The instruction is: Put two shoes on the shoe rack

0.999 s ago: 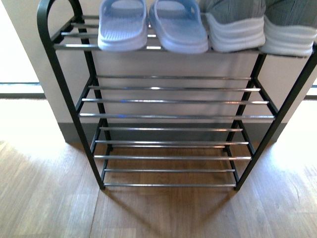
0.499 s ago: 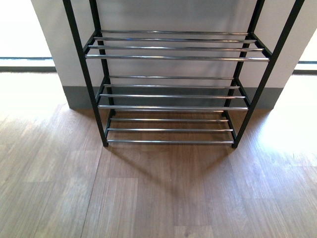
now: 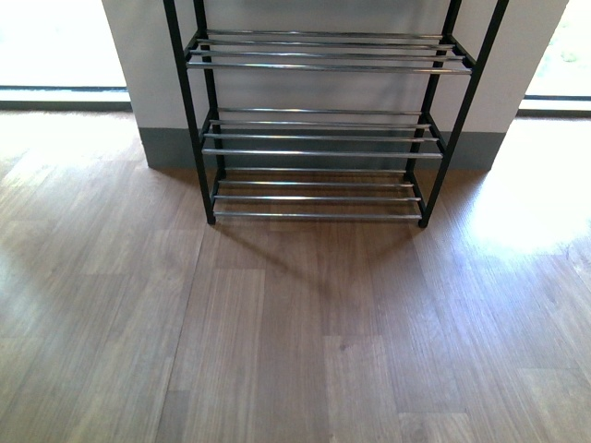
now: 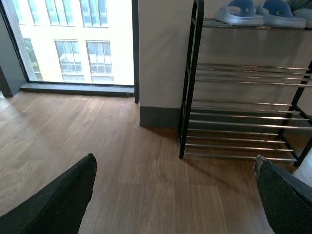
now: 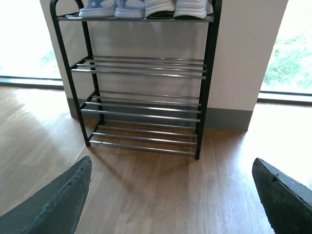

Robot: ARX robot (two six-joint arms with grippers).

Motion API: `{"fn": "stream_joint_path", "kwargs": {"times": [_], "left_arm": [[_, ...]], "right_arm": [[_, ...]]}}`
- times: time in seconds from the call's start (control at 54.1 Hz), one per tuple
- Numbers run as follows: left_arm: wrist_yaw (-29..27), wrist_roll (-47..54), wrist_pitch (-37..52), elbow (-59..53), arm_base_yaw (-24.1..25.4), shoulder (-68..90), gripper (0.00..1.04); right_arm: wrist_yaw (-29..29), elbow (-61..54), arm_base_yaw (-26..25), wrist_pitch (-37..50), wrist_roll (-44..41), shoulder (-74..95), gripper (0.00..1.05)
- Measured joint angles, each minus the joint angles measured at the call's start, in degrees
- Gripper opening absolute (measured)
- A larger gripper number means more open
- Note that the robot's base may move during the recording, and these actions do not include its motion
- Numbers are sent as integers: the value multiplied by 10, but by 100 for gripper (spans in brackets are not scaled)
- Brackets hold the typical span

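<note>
— Against the pale wall, where did the rack stand?
— On the wood floor, and my front camera caught only its three lower shelves, all of them bare rods.
— And the shoes?
— Up on the top shelf, seen from my wrists. The blue slides sat side by side at the end nearer the window, heels out. The sneakers stood just beside them toward the other end, their white soles showing at the shelf edge. My right wrist camera showed the slides too, touching or nearly touching the sneakers.
— Your claws?
— My left claw was spread wide, one dark finger at each side of the picture, nothing between them but floor. My right claw was the same: fingers far apart, empty, well back from the rack.
— Anything else?
— A grey skirting strip ran along the wall's foot behind the rack.
</note>
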Motion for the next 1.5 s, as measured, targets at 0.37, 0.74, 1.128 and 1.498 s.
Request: {"fn": "stream_joint_path", "kwargs": {"times": [0.37, 0.74, 1.128, 1.498], "left_arm": [[0, 0, 0, 0, 0, 0, 95], [0, 0, 0, 0, 0, 0, 95], [0, 0, 0, 0, 0, 0, 95], [0, 0, 0, 0, 0, 0, 95]], "right_arm": [[0, 0, 0, 0, 0, 0, 96], [0, 0, 0, 0, 0, 0, 96], [0, 0, 0, 0, 0, -1, 96], [0, 0, 0, 0, 0, -1, 96]]}}
